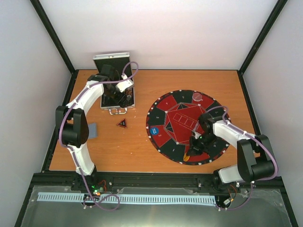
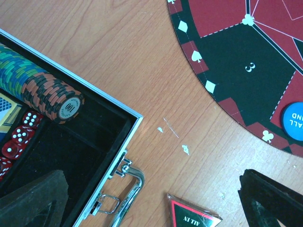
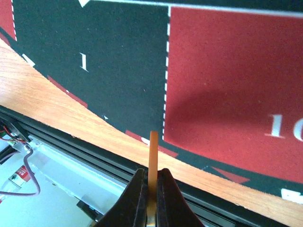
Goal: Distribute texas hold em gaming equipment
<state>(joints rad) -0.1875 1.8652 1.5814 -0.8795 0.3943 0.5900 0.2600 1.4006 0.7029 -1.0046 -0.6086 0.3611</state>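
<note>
**Right claw** [image 3: 151, 178]: closed on an orange marker disc [image 3: 153, 156]. The disc is held edge-on and projects from between the fingertips. The claw is positioned over the near rim of the round red-and-black mat [image 1: 182, 120], at the boundary between black field 1 and red field 10. Contact between disc and mat cannot be determined.

**Left claw** [image 1: 122, 97]: jaws wide apart, nothing between them. It is positioned over the near end of the open metal case [image 2: 109, 97], at the far left of the counter [image 1: 142, 151].

**Case contents:** a row of poker chips [image 2: 42, 87] lies on its side in a tray slot, with green, blue and orange-brown spotted rims. Red dice [image 2: 21, 135] sit just beside the near end of the row. The carry handle [image 2: 128, 189] faces the near side.

**Mat:** a blue marker disc [image 2: 294, 120] rests flat on the left portion, beside field 3. A pale pink round piece [image 1: 197, 97] rests on the far portion.

**Counter:** a black triangular piece [image 1: 122, 123] lies between case and mat, just near of the handle. A grey-blue-backed card [image 1: 93, 130] lies at the left, partly hidden behind the left arm.
</note>
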